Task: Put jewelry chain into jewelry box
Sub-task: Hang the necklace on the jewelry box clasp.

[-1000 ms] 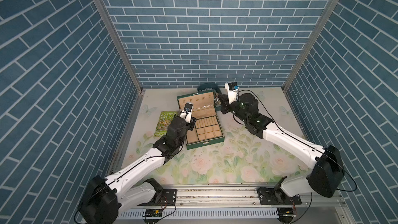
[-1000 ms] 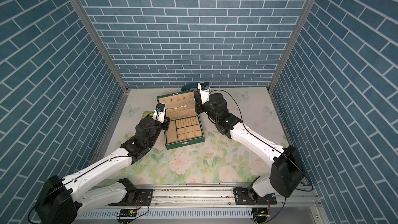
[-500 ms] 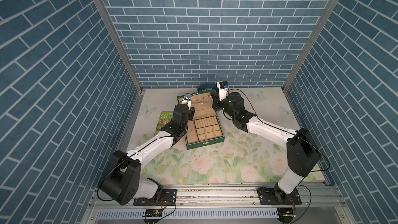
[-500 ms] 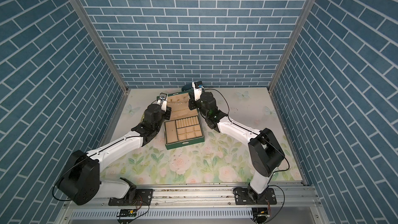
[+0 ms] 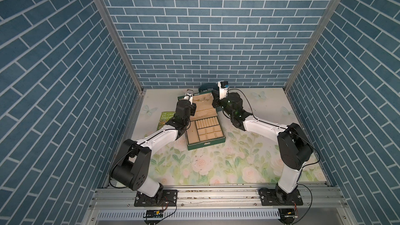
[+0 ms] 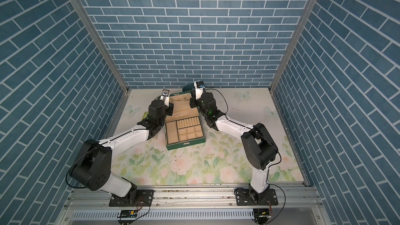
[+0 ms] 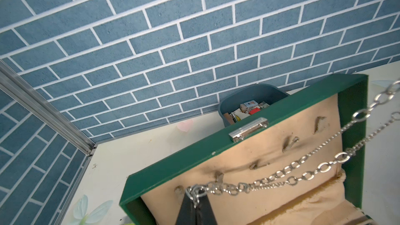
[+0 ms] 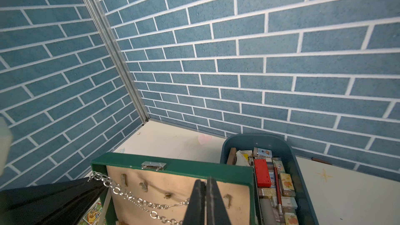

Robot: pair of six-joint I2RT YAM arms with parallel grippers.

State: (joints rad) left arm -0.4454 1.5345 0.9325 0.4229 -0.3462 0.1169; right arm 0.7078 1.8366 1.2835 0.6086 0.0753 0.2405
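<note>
While jewelry box (image 5: 207, 144) lies open, left gripper (image 7: 195, 193), right gripper (image 8: 205, 181) pinch jewelry chain (image 7: 270, 177) ends.

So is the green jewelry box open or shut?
Open. The jewelry box has its lid standing up at the back, and its compartments lie uncovered in both top views.

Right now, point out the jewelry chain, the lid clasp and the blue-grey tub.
jewelry chain (image 7: 266, 179), left wrist view, links mid-span.
lid clasp (image 7: 249, 129), left wrist view, middle of plate.
blue-grey tub (image 8: 255, 142), right wrist view, far inner wall.
</note>
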